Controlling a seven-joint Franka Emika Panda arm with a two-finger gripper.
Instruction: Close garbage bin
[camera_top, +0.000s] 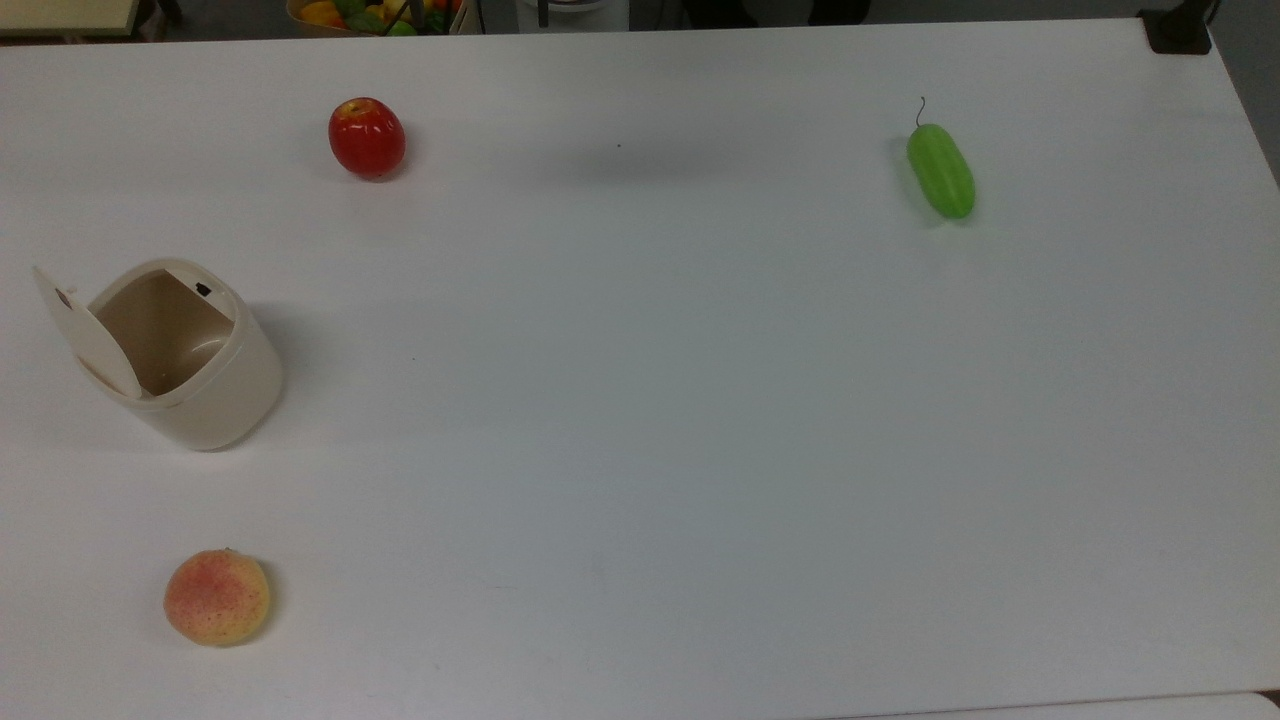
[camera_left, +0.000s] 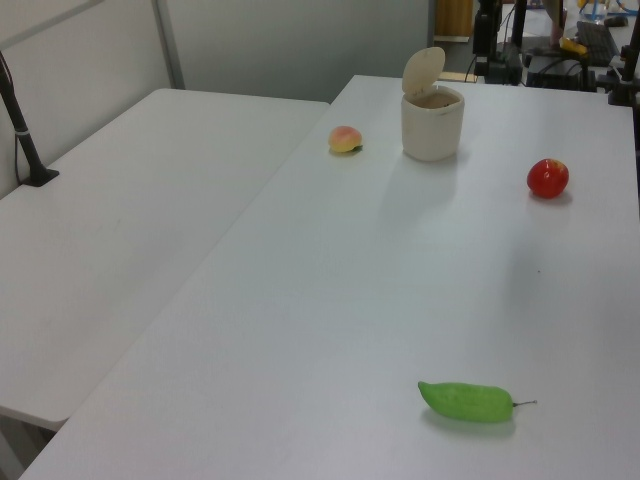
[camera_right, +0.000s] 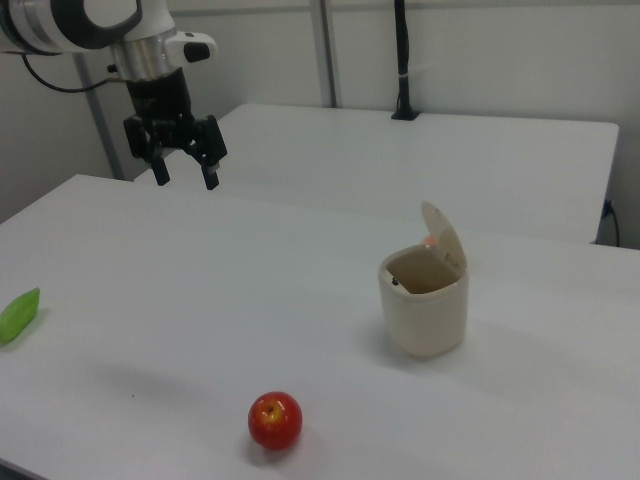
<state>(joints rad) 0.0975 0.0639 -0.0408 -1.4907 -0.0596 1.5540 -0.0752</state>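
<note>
Well off to the right view's right of the gripper (camera_right: 184, 166) and lower down, past the red apple (camera_right: 275, 420), the garbage bin (camera_right: 424, 307) stands on the white table (camera_right: 200, 300), lid raised, while the gripper hangs high, fingers spread wide and empty.

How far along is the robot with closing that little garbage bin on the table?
Nothing looks done yet. The garbage bin stands with its lid tipped up and the inside showing. The claw hangs open and empty above the table, well off to the right view's left of the bin and touching nothing. Left to do: reach the bin and push the lid down until it sits flat.
</note>
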